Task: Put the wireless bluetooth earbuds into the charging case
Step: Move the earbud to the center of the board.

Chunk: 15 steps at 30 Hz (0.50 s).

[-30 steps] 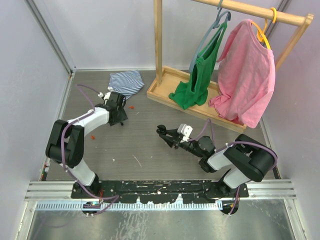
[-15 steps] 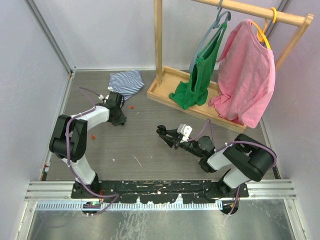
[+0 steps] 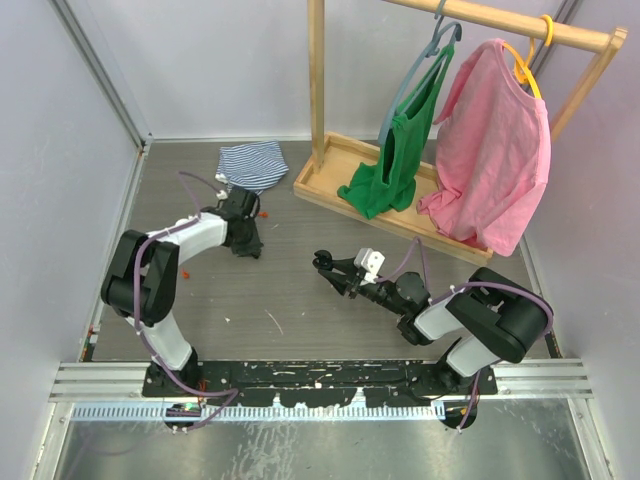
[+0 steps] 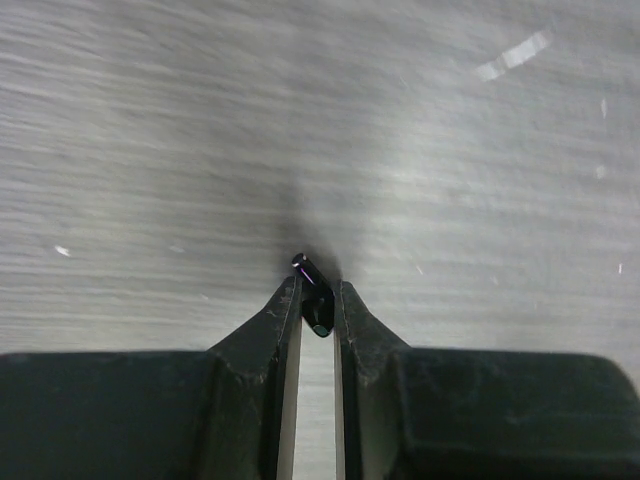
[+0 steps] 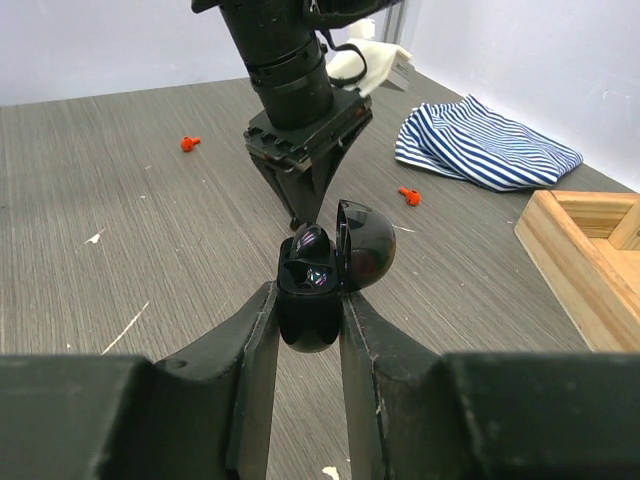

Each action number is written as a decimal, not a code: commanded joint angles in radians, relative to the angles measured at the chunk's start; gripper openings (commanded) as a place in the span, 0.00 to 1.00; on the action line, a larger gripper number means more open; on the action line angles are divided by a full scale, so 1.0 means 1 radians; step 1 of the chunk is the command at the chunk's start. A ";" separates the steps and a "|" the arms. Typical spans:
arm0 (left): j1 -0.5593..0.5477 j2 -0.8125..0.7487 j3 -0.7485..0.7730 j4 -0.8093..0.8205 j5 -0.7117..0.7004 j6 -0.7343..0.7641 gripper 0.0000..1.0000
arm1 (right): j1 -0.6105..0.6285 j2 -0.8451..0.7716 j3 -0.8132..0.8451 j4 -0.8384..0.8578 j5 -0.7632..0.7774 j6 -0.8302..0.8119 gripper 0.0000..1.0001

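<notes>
Left wrist, left pincer (image 4: 318, 286) clamped – black earbud (image 4: 317, 304)

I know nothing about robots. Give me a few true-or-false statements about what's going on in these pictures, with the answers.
1. The right gripper holds a black case with its lid open. True.
2. The left gripper is wide open and holds nothing. False: it is shut on a tiny black earbud.
3. The pink shirt lies flat on the table. False: it hangs on a hanger from the rack.
4. A striped cloth lies on the table. True.
5. The earbud in the left gripper already sits in the case. False: the two grippers are apart, so that earbud is not yet in the case.
</notes>
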 commanded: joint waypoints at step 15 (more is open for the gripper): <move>-0.242 -0.107 0.008 -0.179 -0.077 0.208 0.29 | 0.006 -0.003 0.007 0.110 0.016 -0.015 0.01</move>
